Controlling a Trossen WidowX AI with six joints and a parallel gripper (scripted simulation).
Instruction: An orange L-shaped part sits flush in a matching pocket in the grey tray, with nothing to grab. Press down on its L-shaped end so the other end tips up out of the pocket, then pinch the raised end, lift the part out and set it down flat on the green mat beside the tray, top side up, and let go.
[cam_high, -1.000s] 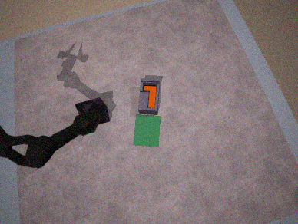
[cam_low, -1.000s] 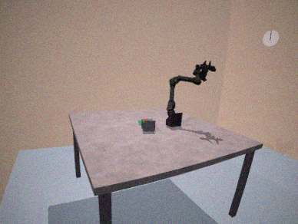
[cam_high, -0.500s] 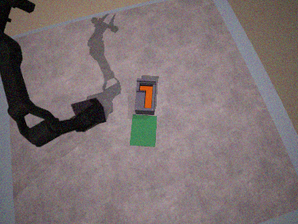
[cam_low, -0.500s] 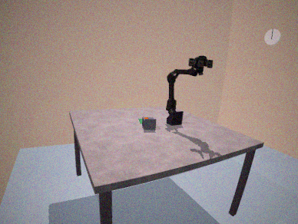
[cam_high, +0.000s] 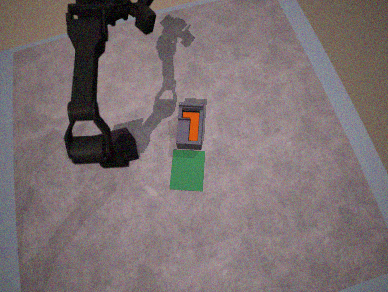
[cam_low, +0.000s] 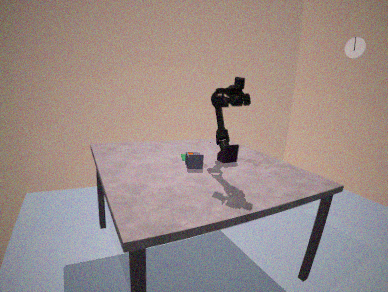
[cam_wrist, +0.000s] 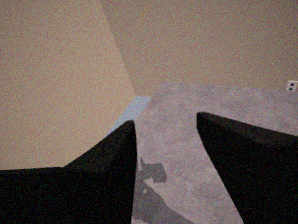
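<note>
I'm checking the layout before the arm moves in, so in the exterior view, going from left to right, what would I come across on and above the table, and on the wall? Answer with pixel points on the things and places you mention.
Small green square mat (cam_high: 188, 171) (cam_low: 183, 157), dark grey box-shaped tray (cam_high: 183, 131) (cam_low: 194, 161), black jointed robot arm (cam_high: 84, 75) (cam_low: 219, 120), round white wall clock (cam_low: 352, 48).

Orange L (cam_high: 194, 127) in grey tray (cam_high: 183, 131) (cam_low: 194, 161)

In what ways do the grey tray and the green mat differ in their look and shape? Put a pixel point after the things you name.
The grey tray (cam_high: 183, 131) (cam_low: 194, 161) is a box with raised walls, while the green mat (cam_high: 188, 171) looks thin and flat. The tray has a pocket that holds the orange part (cam_high: 194, 127); the mat is plain and bears nothing. Both lie on the table (cam_high: 280, 200) (cam_low: 165, 200).
</note>
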